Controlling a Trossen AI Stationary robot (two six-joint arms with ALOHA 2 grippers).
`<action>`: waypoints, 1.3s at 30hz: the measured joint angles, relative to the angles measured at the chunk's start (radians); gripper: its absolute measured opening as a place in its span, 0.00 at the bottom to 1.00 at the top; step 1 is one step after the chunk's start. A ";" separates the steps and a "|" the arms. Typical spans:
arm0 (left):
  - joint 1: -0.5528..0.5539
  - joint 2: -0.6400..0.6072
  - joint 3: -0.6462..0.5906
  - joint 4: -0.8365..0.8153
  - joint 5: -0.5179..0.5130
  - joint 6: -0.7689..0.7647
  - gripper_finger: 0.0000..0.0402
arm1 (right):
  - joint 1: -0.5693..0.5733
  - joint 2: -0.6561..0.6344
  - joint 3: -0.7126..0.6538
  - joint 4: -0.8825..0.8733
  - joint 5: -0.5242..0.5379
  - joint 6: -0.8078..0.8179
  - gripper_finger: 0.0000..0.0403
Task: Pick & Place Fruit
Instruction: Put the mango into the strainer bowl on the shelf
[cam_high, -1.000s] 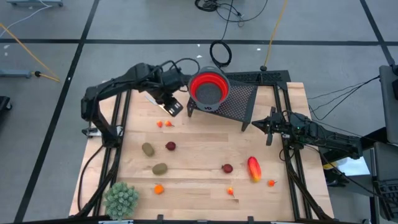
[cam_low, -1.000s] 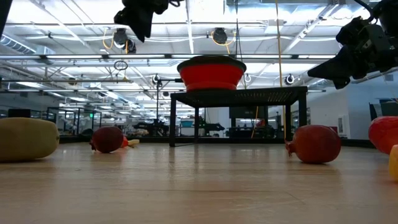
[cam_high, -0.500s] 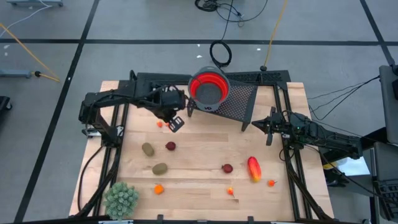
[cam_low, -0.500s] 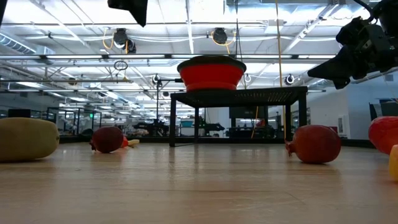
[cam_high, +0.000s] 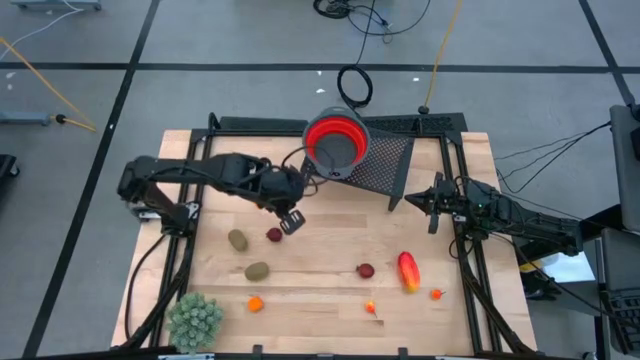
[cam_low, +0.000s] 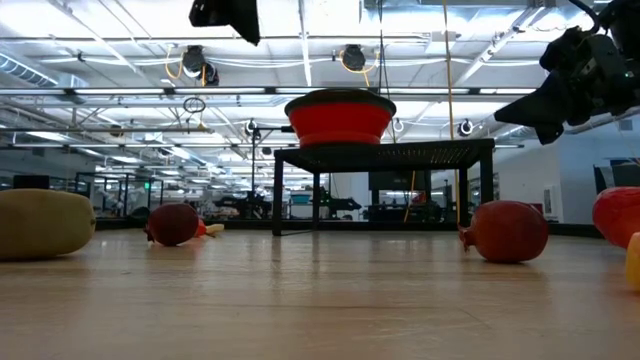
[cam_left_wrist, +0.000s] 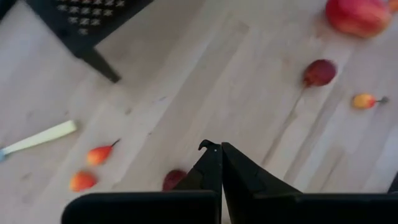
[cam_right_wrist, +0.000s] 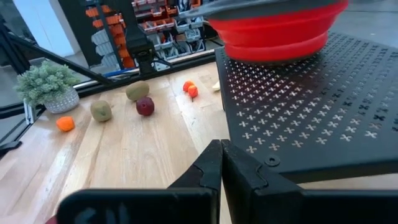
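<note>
Left gripper (cam_high: 291, 221) hangs over mid-table with its fingers pressed together and nothing between them. The dark red round fruit (cam_high: 274, 235) lies on the wooden table (cam_high: 330, 240) just beside and below the fingertips; in the left wrist view it peeks out right at their base (cam_left_wrist: 175, 179). Two brown kiwis (cam_high: 238, 240) sit a little farther off on the same side, and two tiny orange pieces (cam_high: 263, 199) are near, back toward the arm's base. The red bowl (cam_high: 336, 143) on the black mesh stand (cam_high: 385, 165), probably the drop point, is near, beyond the claw. Right gripper (cam_high: 433, 215) waits by the stand's far leg, pinched shut, empty. Risk as I judge it: descending with jaws closed would knock the round fruit, and it would likely roll into the kiwis. Jaws need opening first. The stand's height also means a low carry could strike its edge.
</note>
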 joint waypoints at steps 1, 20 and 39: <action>-0.006 -0.019 -0.034 0.039 0.000 -0.005 0.01 | 0.000 0.000 0.000 0.002 -0.004 -0.001 0.01; -0.083 -0.392 -0.619 0.697 -0.004 0.119 0.01 | 0.000 0.078 0.028 0.228 -0.048 0.024 0.00; -0.132 -0.823 -1.044 0.938 -0.018 0.250 0.01 | 0.078 0.455 0.422 0.143 -0.045 -0.031 0.00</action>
